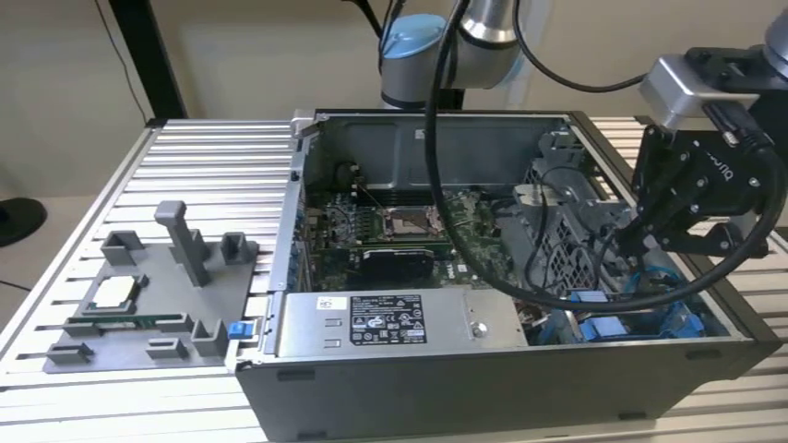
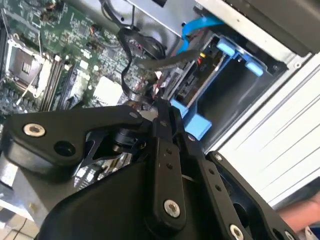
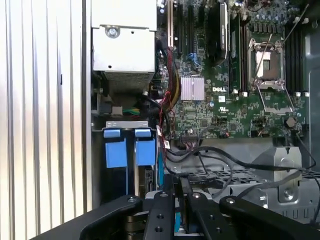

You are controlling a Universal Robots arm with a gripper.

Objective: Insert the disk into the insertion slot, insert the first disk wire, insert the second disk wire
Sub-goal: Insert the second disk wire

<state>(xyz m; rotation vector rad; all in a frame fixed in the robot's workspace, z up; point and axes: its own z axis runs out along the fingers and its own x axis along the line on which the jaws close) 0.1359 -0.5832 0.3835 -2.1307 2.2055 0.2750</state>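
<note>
Grey fixture plate (image 1: 136, 305) lies beside the open computer case (image 1: 493, 369).

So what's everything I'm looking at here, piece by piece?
Computer case: one, dark grey, lying open on the slatted table.
Slatted table: one, silver, under everything.
Motherboard: one, green, on the floor of the case.
Power-supply box: one, grey with a white sticker, along the case's near wall.
Insertion slot: one seen clearly, blue plastic rails, in the case corner at the exterior view's right.
Disk: one, in a blue frame, apparently sitting in the bay; how far in is hard to tell.
Cables: several, black, looping across the case.
Parts tray: one, grey, on the table at the exterior view's left.
Robot arm: one, silver and blue, behind the case.
Claw: one, black, over the blue bay.
</note>
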